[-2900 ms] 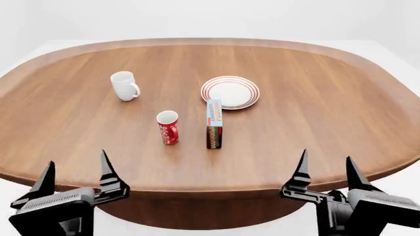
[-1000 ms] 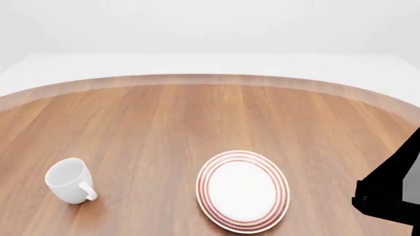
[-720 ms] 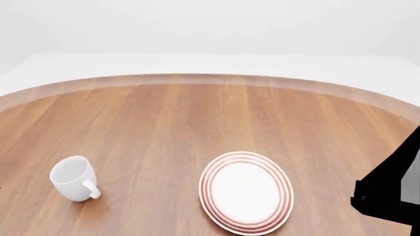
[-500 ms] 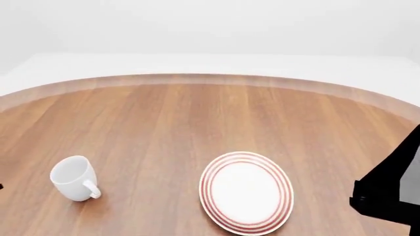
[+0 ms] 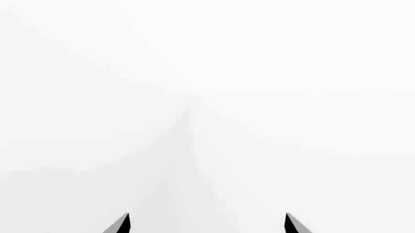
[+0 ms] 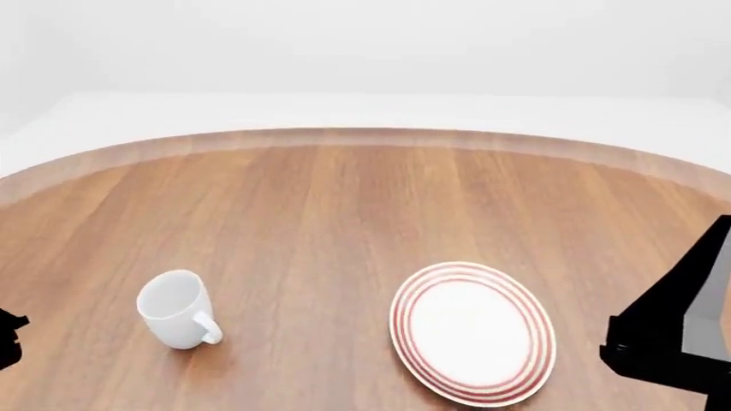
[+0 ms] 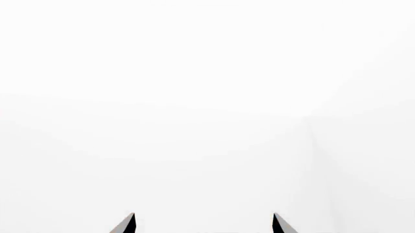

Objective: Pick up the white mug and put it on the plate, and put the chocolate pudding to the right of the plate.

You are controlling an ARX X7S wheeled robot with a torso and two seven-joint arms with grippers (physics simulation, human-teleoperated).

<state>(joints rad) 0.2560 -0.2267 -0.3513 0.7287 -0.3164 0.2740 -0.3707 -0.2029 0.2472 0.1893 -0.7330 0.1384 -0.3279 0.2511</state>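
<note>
The white mug (image 6: 178,308) stands upright on the wooden table (image 6: 342,205) at the left of the head view, its handle toward the front right. To its right lies the plate (image 6: 472,332) with red rings. The chocolate pudding is out of view. My left gripper (image 5: 206,224) is open, its two dark fingertips (image 5: 121,224) wide apart against blank white, nothing between them. My right gripper (image 7: 202,224) is likewise open on blank white. In the head view a black part of the right arm (image 6: 674,334) shows at the right edge and a sliver of the left arm (image 6: 9,336) at the left edge.
The table's curved far edge (image 6: 365,137) runs across the head view with white floor and wall behind it. Both wrist views show only white background.
The head view has risen and moved forward since the earliest frame, dropping the red mug and the carton out of view. In the last half second it shifted left, so mug and plate sit further right.
</note>
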